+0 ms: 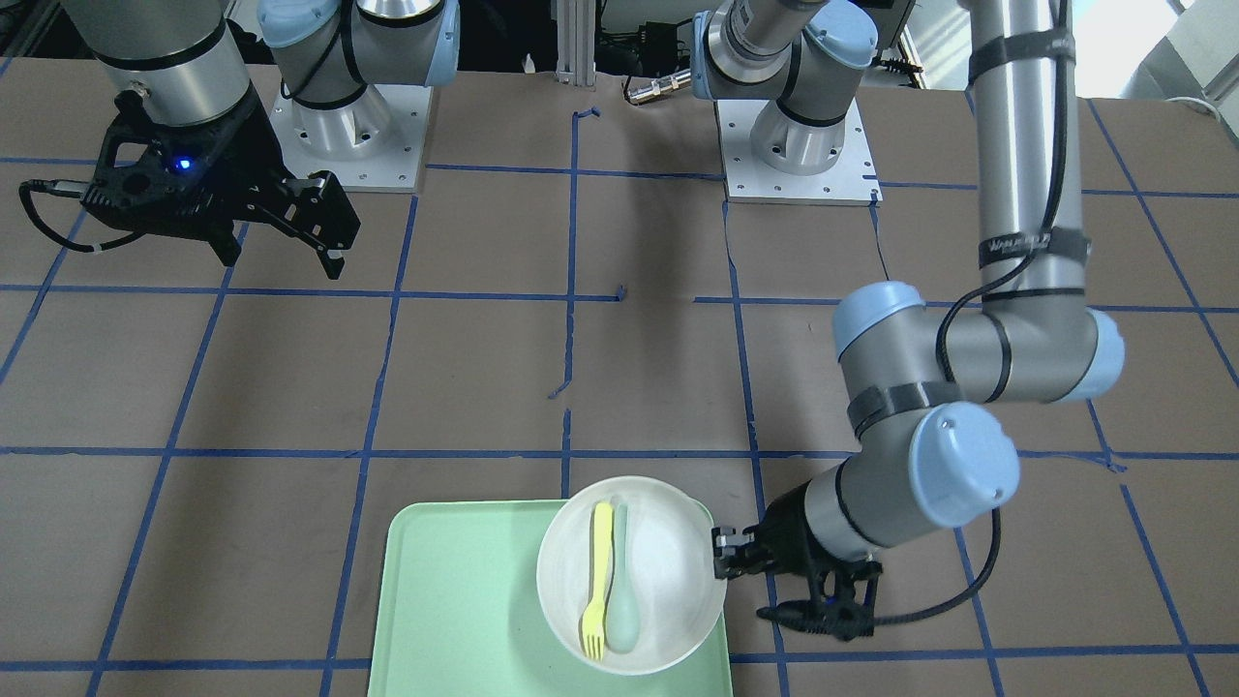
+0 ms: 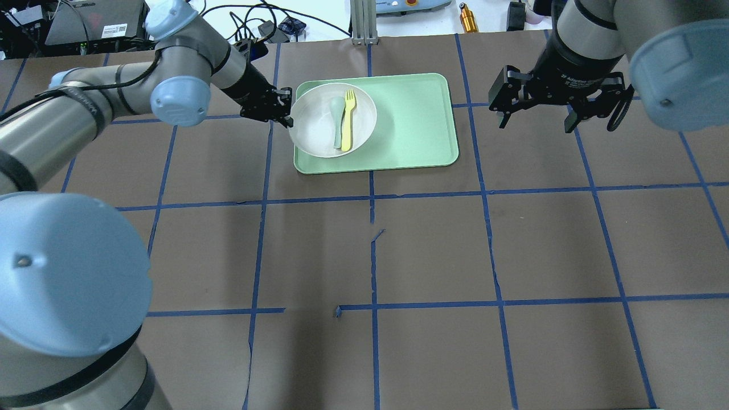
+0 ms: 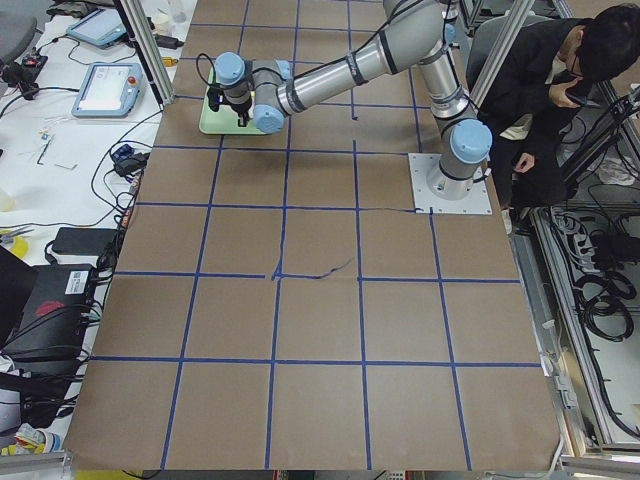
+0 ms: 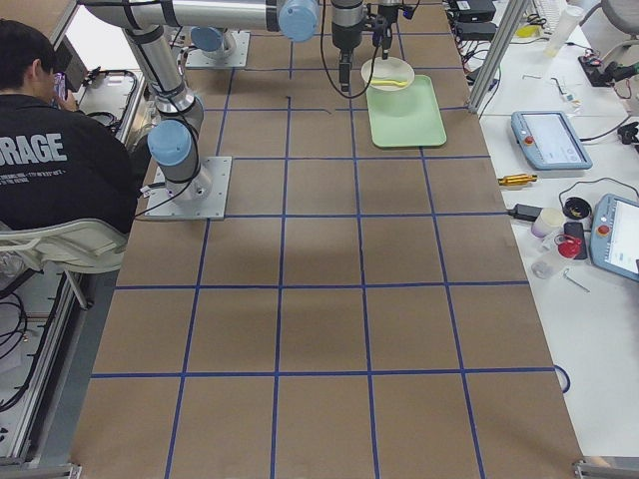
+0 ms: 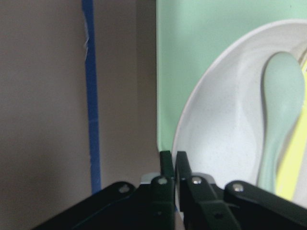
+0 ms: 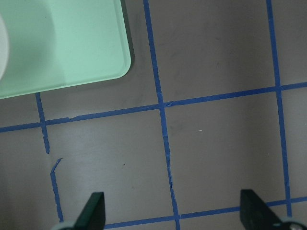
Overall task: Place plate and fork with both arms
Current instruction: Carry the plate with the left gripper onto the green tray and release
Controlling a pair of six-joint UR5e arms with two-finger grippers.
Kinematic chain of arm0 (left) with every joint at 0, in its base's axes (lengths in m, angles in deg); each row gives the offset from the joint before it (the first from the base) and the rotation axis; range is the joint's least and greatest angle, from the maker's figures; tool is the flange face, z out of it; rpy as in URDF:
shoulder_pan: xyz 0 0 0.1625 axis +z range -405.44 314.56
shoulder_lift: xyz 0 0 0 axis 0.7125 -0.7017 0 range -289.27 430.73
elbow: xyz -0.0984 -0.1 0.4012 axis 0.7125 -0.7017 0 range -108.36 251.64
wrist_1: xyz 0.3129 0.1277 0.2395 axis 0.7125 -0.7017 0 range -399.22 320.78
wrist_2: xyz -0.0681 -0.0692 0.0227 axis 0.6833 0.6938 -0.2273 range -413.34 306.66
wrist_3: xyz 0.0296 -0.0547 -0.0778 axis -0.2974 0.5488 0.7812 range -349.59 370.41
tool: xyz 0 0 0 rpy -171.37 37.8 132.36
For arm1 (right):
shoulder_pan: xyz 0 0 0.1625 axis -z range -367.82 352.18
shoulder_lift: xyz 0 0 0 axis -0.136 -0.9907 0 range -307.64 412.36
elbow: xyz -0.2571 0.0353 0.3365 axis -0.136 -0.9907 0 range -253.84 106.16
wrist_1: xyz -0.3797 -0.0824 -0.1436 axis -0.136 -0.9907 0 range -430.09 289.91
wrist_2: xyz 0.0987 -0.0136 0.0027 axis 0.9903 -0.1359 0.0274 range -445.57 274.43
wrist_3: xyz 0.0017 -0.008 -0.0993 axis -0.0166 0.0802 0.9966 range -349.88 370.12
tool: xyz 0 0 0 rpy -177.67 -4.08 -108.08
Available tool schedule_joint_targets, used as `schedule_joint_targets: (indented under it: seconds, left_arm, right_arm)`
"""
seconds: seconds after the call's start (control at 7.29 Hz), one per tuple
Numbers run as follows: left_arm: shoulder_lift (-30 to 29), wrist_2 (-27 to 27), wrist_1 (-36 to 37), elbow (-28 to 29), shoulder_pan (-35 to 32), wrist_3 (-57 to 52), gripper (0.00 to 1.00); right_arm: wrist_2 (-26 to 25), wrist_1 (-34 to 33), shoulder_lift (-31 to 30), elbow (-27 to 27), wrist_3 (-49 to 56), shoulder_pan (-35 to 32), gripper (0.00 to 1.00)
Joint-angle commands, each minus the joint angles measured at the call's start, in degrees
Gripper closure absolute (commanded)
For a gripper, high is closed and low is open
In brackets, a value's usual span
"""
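Note:
The white plate (image 2: 319, 128) is held in the air over the left part of the mint-green tray (image 2: 410, 125) and overhangs its left edge. The yellow fork (image 2: 348, 114) lies in the plate beside a grey-green spoon (image 2: 338, 117). My left gripper (image 2: 283, 108) is shut on the plate's left rim; the left wrist view shows its fingers (image 5: 167, 165) pinched together at the rim of the plate (image 5: 225, 124). My right gripper (image 2: 535, 124) is open and empty, above the table to the right of the tray. In the front view the plate (image 1: 668, 571), fork (image 1: 598, 581) and left gripper (image 1: 721, 557) show at the bottom.
The table is brown paper with a blue tape grid. The right wrist view shows the tray's corner (image 6: 62, 43) and bare table between the open gripper (image 6: 173, 211). Both arm bases (image 1: 348, 145) stand at the robot's side. A person sits behind the robot in the side views.

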Motion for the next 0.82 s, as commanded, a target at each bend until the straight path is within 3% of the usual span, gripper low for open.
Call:
schedule_joint_targets:
  seconds: [0.0, 0.27, 0.41, 0.55, 0.69]
  left_arm:
    - [-9.39, -1.77, -0.06, 11.63, -3.90, 4.54, 1.00]
    - [-10.56, -1.69, 0.21, 11.40, -4.79, 6.23, 1.00]
    - [-9.95, -1.77, 0.30, 10.26, -4.96, 7.28, 0.64]
    - [-7.86, -2.56, 0.38, 7.82, -5.31, 7.29, 0.01]
    - [-3.92, -9.26, -0.05, 5.62, -5.32, 7.03, 0.00]
  right_arm:
    - [0.06, 0.00, 0.00, 0.00, 0.00, 0.06, 0.00]
    - [0.06, 0.00, 0.00, -0.09, 0.00, -0.03, 0.00]
    - [0.06, 0.00, 0.00, -0.09, 0.00, -0.03, 0.00]
    - [0.06, 0.00, 0.00, -0.18, 0.00, -0.03, 0.00]
    - [0.06, 0.00, 0.00, -0.01, 0.00, -0.03, 0.00]
